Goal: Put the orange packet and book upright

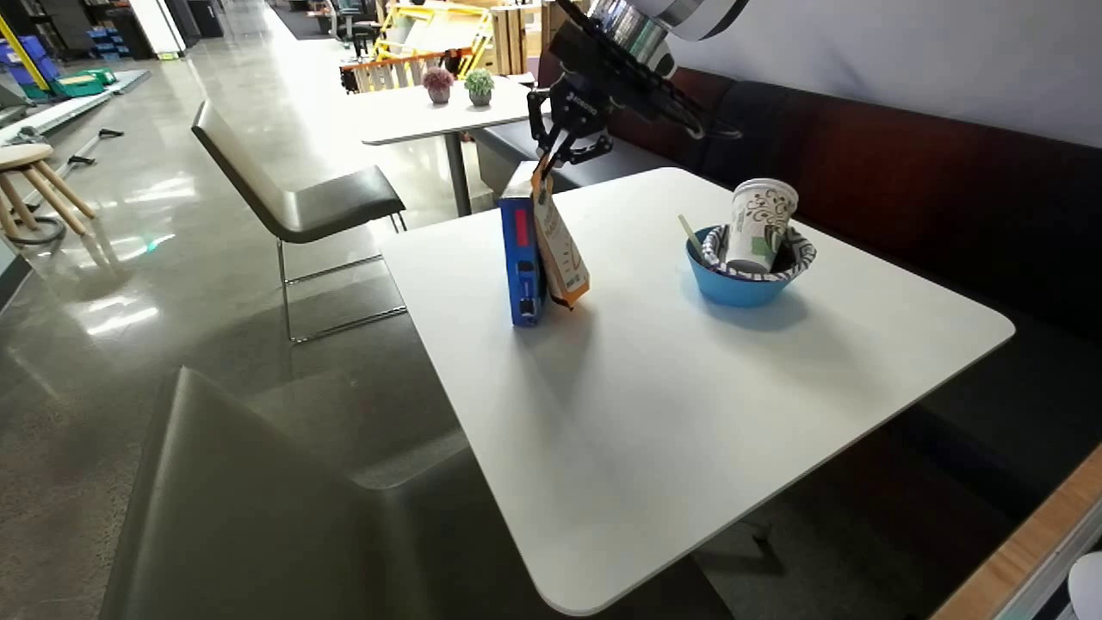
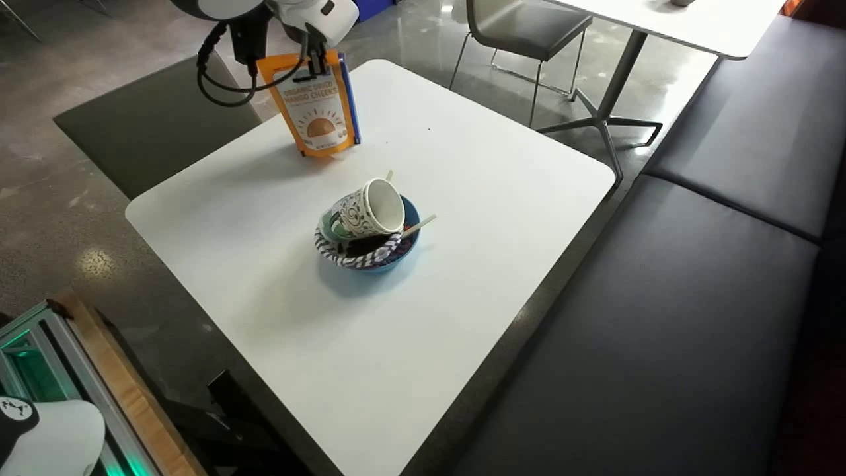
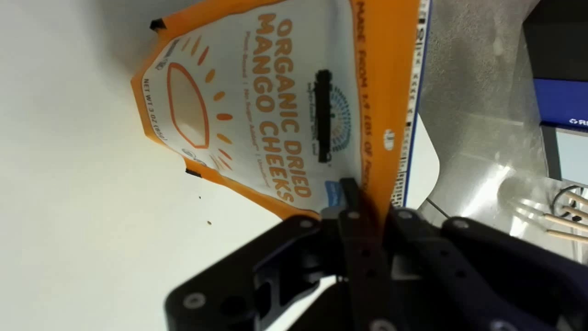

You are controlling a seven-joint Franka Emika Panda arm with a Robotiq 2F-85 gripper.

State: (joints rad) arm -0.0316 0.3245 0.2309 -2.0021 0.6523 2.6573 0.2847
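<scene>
The orange packet (image 1: pixel 564 251) stands on its bottom end on the white table, tilted, with its top toward the blue book. Its pale front shows in an exterior view (image 2: pixel 321 112) and in the wrist view (image 3: pixel 257 101). The book (image 1: pixel 520 267) stands upright beside the packet; in an exterior view only its blue edge (image 2: pixel 350 99) shows behind the packet. My gripper (image 1: pixel 551 164) is shut on the packet's top edge. In the wrist view the gripper (image 3: pixel 370 202) has one finger across the packet's front; the other fingertip is hidden behind it.
A blue bowl (image 1: pixel 742 291) holding a patterned paper cup (image 1: pixel 761 222), a striped bowl and a stick stands on the same table (image 1: pixel 654 413). A chair (image 2: pixel 158 119) stands by the table edge near the packet. A dark bench (image 2: pixel 661 317) runs along another side.
</scene>
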